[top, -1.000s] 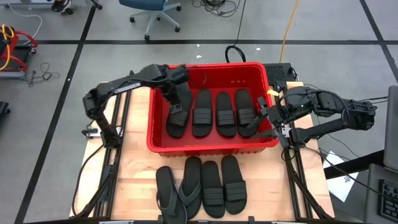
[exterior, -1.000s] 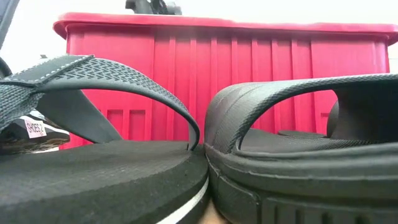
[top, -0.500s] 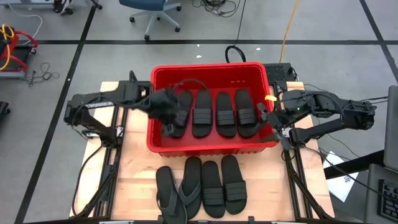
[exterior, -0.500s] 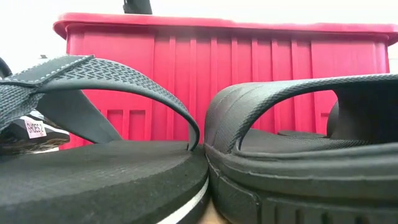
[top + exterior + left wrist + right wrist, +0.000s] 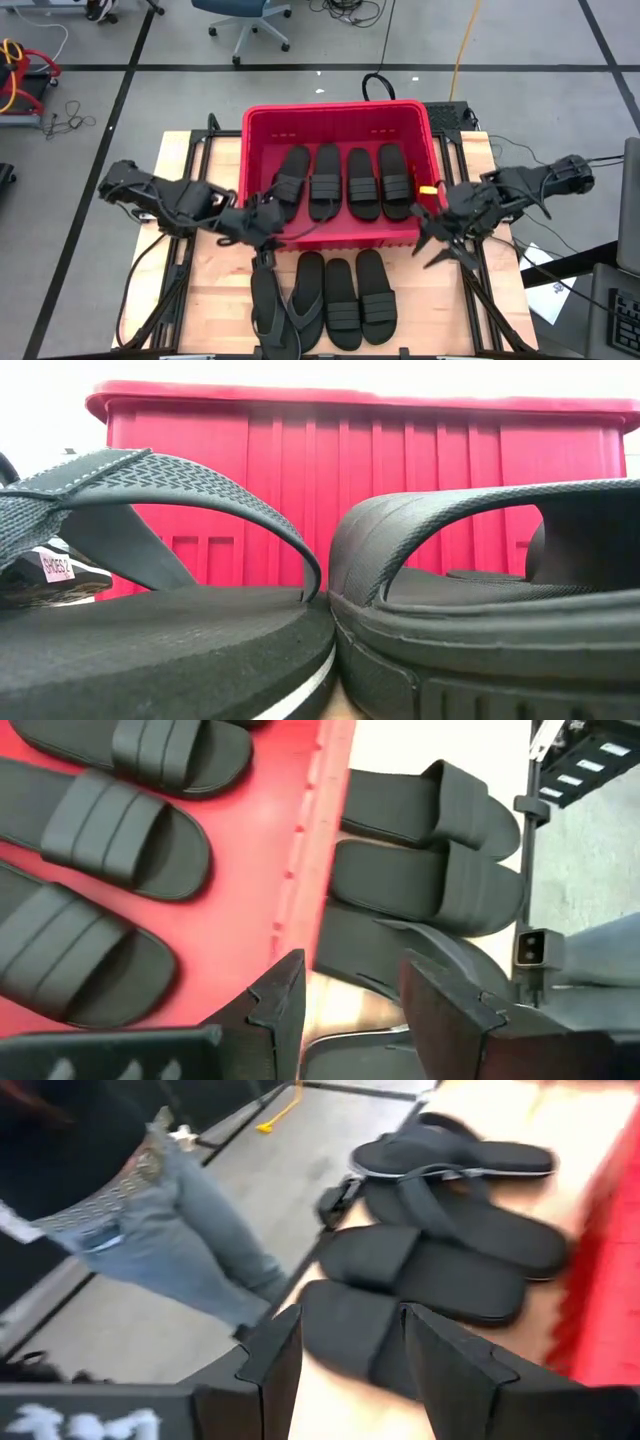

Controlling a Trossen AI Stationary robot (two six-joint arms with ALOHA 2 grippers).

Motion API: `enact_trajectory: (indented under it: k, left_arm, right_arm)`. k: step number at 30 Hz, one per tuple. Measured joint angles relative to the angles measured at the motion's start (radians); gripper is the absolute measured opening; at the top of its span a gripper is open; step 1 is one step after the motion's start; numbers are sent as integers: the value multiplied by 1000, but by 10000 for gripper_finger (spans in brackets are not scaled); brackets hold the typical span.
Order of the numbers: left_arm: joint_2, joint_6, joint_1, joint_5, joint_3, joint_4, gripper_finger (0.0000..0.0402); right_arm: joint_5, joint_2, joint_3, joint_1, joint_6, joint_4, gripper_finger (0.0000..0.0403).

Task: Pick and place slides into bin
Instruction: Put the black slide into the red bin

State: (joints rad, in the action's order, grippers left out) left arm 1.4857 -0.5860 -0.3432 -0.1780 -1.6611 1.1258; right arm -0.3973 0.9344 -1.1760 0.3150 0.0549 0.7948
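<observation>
While four slides (image 5: 345,182) lie in the bin (image 5: 258,234), four more (image 5: 320,298) wait on the tabletop (image 5: 215,300) (half done); left gripper (image 5: 262,228) and right gripper (image 5: 432,225) hover empty, jaws spread.

small white label (image 5: 57,567), lettering unreadable

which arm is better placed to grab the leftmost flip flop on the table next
Left. The left gripper hangs open at the bin's front left rim, right by the leftmost thong sandal. The right gripper, also open, sits off the bin's right front corner, nearer the ribbed slides.
</observation>
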Motion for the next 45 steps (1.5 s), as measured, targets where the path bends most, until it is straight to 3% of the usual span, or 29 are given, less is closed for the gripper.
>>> enact_trajectory:
  k: [8, 22, 29, 45]
  left_arm:
    - [0, -80, -118, -137, 0, -28, 154]
    - [0, -105, -202, -138, 0, -27, 154]
    - [0, -105, -209, -138, 0, -27, 154]
    - [0, -107, -209, -138, 1, -27, 154]
  right_arm:
    - [2, 0, 90, 157, 146, -120, 164]
    - [25, 1, 457, 333, 530, -663, 164]
    - [98, 1, 543, 388, 621, -663, 164]
    - [253, 0, 607, 402, 616, -656, 164]
